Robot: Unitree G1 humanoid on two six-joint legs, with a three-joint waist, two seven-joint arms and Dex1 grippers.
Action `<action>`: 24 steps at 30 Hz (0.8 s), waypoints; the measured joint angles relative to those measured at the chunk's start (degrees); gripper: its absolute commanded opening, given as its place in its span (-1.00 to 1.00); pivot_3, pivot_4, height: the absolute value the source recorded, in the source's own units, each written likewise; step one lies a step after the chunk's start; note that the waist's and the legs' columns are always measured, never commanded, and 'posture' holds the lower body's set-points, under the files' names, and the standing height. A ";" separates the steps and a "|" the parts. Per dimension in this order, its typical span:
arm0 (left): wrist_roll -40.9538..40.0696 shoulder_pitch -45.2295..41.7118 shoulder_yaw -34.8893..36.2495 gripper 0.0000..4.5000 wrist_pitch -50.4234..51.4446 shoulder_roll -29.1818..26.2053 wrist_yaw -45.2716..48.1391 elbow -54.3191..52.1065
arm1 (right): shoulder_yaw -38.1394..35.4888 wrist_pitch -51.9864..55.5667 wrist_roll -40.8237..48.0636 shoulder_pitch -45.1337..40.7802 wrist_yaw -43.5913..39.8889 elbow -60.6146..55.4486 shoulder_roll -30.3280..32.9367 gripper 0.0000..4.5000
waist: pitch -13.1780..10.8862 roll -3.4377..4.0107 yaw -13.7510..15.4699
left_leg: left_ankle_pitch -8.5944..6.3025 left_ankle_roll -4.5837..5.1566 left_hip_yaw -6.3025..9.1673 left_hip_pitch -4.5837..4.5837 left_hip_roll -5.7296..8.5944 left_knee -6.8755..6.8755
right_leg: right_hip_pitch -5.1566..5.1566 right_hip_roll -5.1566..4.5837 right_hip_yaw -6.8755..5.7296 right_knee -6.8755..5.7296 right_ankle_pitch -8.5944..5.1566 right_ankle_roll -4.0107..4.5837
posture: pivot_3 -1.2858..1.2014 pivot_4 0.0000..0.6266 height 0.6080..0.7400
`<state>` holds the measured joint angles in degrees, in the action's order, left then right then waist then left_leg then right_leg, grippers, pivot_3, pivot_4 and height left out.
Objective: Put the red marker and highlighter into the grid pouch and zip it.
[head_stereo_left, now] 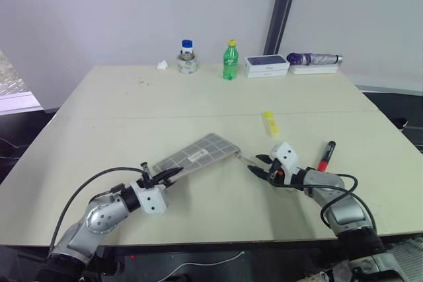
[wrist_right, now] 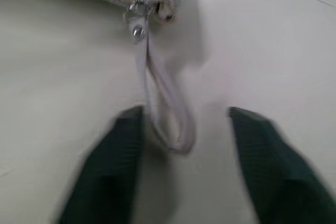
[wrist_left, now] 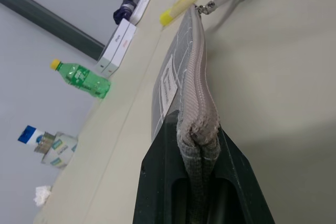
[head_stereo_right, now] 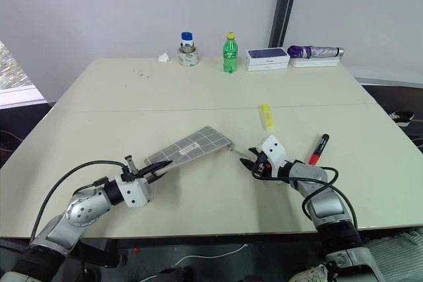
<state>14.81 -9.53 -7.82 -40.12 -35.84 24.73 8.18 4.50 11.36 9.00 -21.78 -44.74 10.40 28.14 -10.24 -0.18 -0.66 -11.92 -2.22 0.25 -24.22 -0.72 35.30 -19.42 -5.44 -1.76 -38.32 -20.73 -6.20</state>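
Looks like a lab or test room, not a home: bare pale worktop [head_stereo_left: 132,117] against plain grey walls [head_stereo_left: 99,11], dark vertical post [head_stereo_left: 283,4] in the corner. Odd props lined along the far edge: green bottle [head_stereo_left: 229,61], white box [head_stereo_left: 266,65], tape roll [head_stereo_left: 188,64]. Loose cable [head_stereo_left: 205,263] on dark floor.

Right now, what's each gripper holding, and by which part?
Left gripper is shut on the grid pouch, clamping its near end at the zipper seam. Right gripper is open around the zipper pull loop, holding nothing.
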 measured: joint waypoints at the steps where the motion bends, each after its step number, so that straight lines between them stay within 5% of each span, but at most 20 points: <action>1: 0.12 -0.01 0.01 -1.00 0.23 0.01 -0.01 -0.17 | 0.76 -0.26 -0.40 0.00 -0.12 -0.01 -0.47 -0.83 | 0.00 0.00 -0.01 | 0.00 0.00 -0.01 0.00 0.00 0.00 | 0.00 0.00 0.00 0.00 0.00 0.00 | 0.03 -0.52 1.00; 2: 0.29 -0.01 0.01 -1.00 0.56 0.02 -0.05 -0.32 | 1.43 -0.60 -0.94 0.00 -0.01 -0.11 -1.30 -0.98 | 0.00 0.00 -0.03 | 0.00 0.00 0.00 0.00 0.00 0.01 | 0.00 -0.01 0.01 0.00 0.00 0.00 | 0.03 -0.52 1.00; 24: 5.89 -2.50 -1.03 -1.00 2.00 2.28 -3.59 2.22 | 14.59 -8.95 -11.73 -2.04 -4.67 -11.68 -1.06 -0.98 | 0.01 -0.01 0.05 | 0.00 0.00 0.06 -0.01 0.02 0.02 | -0.03 0.02 0.00 -0.01 0.00 0.00 | 0.03 -0.52 1.00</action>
<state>20.70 -12.02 -8.85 -38.12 -33.56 21.14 10.40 19.09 2.41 -2.74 -23.82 -49.41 -1.28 27.08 -10.24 -0.19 -0.60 -11.92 -2.22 0.31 -24.23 -0.70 35.32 -19.45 -5.42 -1.76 -38.33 -20.73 -6.20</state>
